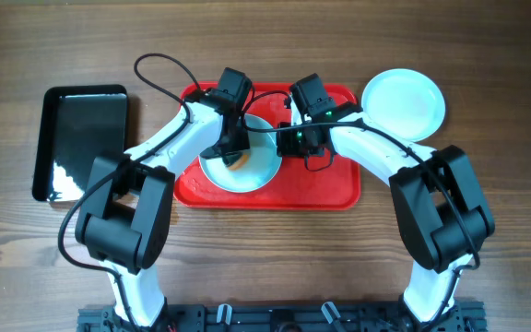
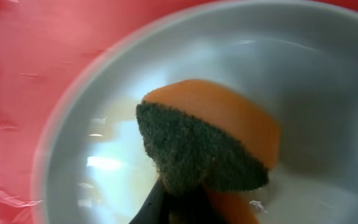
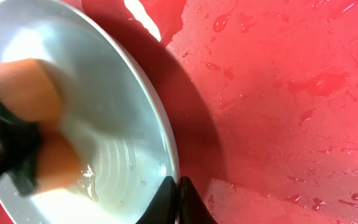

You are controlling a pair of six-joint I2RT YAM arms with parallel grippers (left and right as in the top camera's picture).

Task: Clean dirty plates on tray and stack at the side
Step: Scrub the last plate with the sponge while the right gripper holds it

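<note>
One pale blue-white plate (image 1: 252,171) lies on the red tray (image 1: 330,189). My left gripper (image 1: 234,153) is shut on an orange sponge (image 2: 229,121) with a dark green scouring face, and the sponge presses into the plate's (image 2: 328,93) wet hollow. The left fingers (image 2: 151,208) show only as a dark tip under the sponge. My right gripper (image 3: 174,196) is shut on the plate's right rim (image 3: 160,134), one finger inside the rim and one outside over the tray (image 3: 278,93). From the right wrist the sponge (image 3: 27,93) sits at far left.
A second pale plate (image 1: 404,103) lies on the wooden table just beyond the tray's right rear corner. A glossy black tray (image 1: 81,138) sits at the left. Water drops (image 3: 219,25) speckle the red tray. Both arms reach in over the tray's rear half.
</note>
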